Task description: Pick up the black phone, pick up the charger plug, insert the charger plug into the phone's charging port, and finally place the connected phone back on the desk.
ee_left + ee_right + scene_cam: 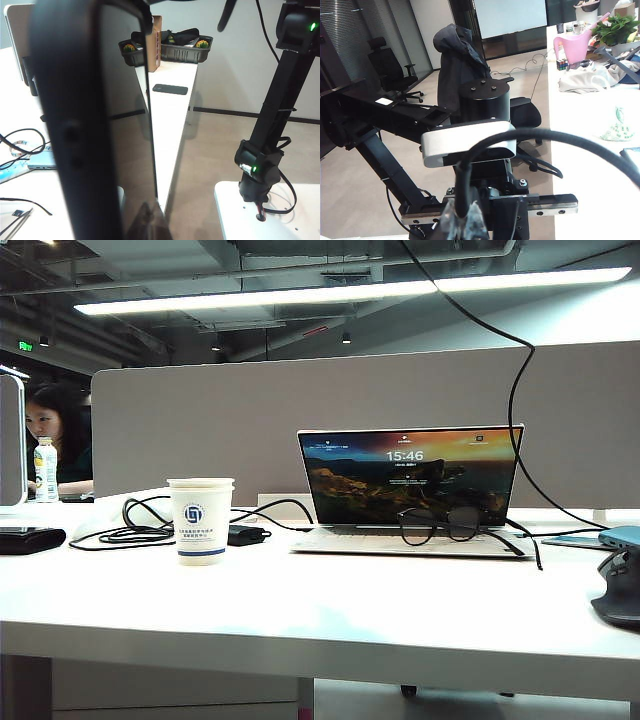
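The black phone [85,125] stands on end close to the left wrist camera, with its glossy screen side-on. My left gripper [145,226] is shut on its lower part; only a taped fingertip shows. In the right wrist view my right gripper [465,222] is shut on the dark stem of the charger plug [466,202], whose metal tip is hidden between the taped pads. Its black cable [570,142] arcs up and away. In the exterior view neither gripper shows. The cable [515,390] hangs down there towards the white desk [300,610].
On the desk stand an open laptop [410,490], glasses [440,525], a paper cup [200,520], a power brick with coiled cables [245,534] and a mouse [620,590]. The right arm [270,125] rises near the phone. The left arm's camera [467,142] faces my right gripper.
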